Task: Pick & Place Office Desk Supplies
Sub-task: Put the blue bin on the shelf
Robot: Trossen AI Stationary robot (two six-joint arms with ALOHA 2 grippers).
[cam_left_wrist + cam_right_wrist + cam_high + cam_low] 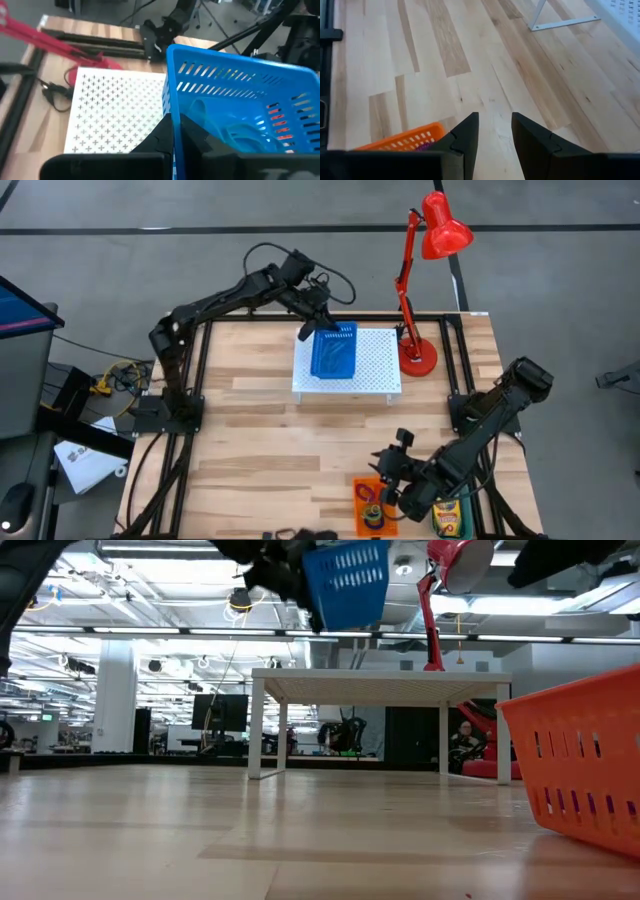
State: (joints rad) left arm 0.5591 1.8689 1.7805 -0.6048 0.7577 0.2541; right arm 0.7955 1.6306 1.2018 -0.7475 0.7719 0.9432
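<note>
Left gripper [312, 330] is clamped tight on the rim of a blue basket [333, 350], held above the white perforated stand [375, 365] at the bench's far edge; in the left wrist view the fingers [165, 135] pinch the basket wall [172, 90]. Basket's long axis runs far-to-near; the low view shows it [348, 582] lifted and tilted, clear of the stand top [380, 680]. Contents: blurred pale shapes seen through the open top in the left wrist view; can't identify. Orange basket [372, 505] sits at the near edge, right of centre, w/ small loops [374, 510] inside, incl. purple and yellow; orientation of individual loops can't be told. Crayon box [449, 518] lies near the near right corner, long axis roughly far-to-near. Right gripper [392, 470] hovers just beside the orange basket, jaws partly apart, holding nothing per the right wrist view [492, 132]. Red lamp [425, 280] stands at the far right corner. Low view alone shows the lift height; high view shows loops best.
</note>
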